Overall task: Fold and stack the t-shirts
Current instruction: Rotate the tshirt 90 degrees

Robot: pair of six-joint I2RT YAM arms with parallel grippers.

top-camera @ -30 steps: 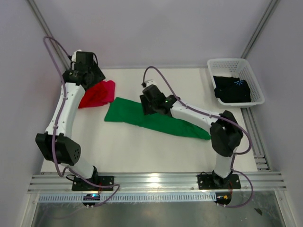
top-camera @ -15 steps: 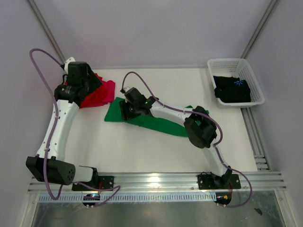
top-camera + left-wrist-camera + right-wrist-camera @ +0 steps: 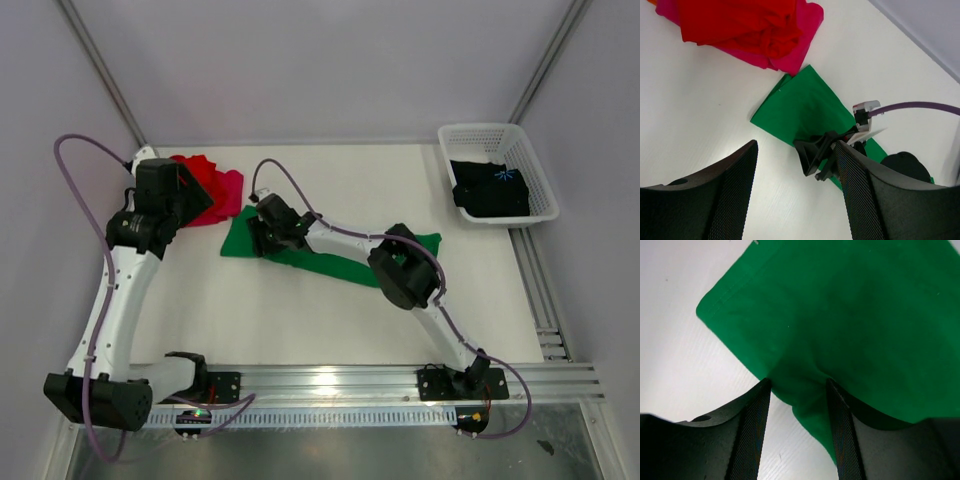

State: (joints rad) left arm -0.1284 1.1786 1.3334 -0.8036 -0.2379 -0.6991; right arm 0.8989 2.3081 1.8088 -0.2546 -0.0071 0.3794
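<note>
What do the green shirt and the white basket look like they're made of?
The green t-shirt looks like soft, matte knit cloth: it lies limp and puckers near the fingers, with a stitched hem along one edge. The basket seems to be rigid white plastic, since its open lattice walls hold their shape.
</note>
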